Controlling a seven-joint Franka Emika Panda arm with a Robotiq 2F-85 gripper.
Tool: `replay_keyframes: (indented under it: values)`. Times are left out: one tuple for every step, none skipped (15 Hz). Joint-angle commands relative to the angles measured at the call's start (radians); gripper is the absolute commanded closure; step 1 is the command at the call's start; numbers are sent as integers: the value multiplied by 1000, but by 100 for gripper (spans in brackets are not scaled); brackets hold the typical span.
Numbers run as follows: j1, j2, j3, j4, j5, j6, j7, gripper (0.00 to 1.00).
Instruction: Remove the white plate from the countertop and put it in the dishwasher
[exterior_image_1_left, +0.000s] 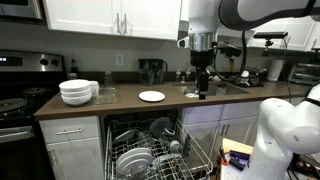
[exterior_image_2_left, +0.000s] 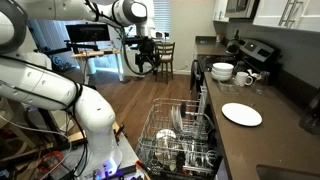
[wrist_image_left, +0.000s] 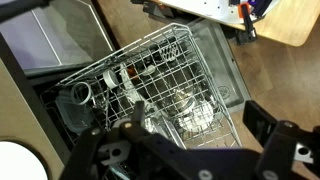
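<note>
Hand (exterior_image_1_left: 203, 90) spread wide, empty — white plate (exterior_image_1_left: 152, 96) apart on countertop (exterior_image_1_left: 120, 104), stacked bowls (exterior_image_1_left: 78, 92) beyond, dishwasher rack (exterior_image_1_left: 193, 150) crowded.

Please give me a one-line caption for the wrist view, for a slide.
Seen past the open gripper: the pulled-out dishwasher rack, and the white plate on the countertop at lower left.

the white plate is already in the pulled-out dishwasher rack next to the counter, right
Not quite. The plate lies on the countertop, not in the rack. Both exterior views show it there, apart from the dishes in the rack. The rest holds: the rack is pulled out beside the counter.
</note>
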Motion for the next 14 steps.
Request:
replay_keyframes:
  values:
    - [16, 3, -11, 3, -7, -3, 8, 0]
    - [16, 3, -11, 3, -7, -3, 8, 0]
    - [16, 3, -11, 3, -7, -3, 8, 0]
    - [16, 3, -11, 3, -7, -3, 8, 0]
    - [13, 10, -5, 7, -26, -2, 6, 0]
    - [7, 33, 6, 22, -71, -4, -9, 0]
    - [6, 45, 8, 28, -101, 0, -16, 0]
    - [3, 76, 12, 47, -148, 2, -24, 0]
    - [3, 93, 16, 56, -188, 4, -25, 0]
    - [-2, 127, 24, 74, -246, 11, -25, 0]
    - [-1, 149, 27, 83, -295, 18, -27, 0]
    - [-3, 186, 28, 97, -354, 39, -32, 0]
    - [-3, 212, 26, 109, -398, 56, -31, 0]
    - [-4, 246, 17, 119, -441, 90, -38, 0]
